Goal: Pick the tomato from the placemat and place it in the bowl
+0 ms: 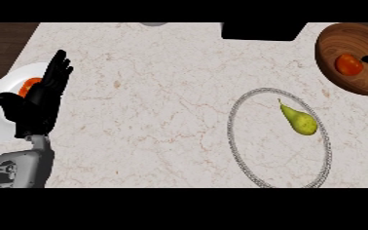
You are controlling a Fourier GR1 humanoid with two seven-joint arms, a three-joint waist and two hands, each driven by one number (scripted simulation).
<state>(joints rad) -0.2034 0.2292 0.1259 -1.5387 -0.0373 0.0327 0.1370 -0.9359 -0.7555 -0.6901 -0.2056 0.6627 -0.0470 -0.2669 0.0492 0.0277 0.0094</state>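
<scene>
At lower left, left hand (42, 97) resting, fingers straight and together, pointing up, over a white plate (16, 78) with something orange on it. Farther right, placemat (244, 107) with silvery rim, bearing a green pear (300, 120). At far right edge, wooden bowl (332, 46), tomato (349, 65) inside.

A green pear (300, 120) is seen lying on its side, its stem end turned toward the upper left. At the left edge, a white plate (16, 78) is partly seen, with an orange-red item (29, 86) on it that cannot be identified. A black object (262, 30) and a small grey one (153, 24) are cut off at the pale marbled counter (158, 102)'s far edge.
</scene>
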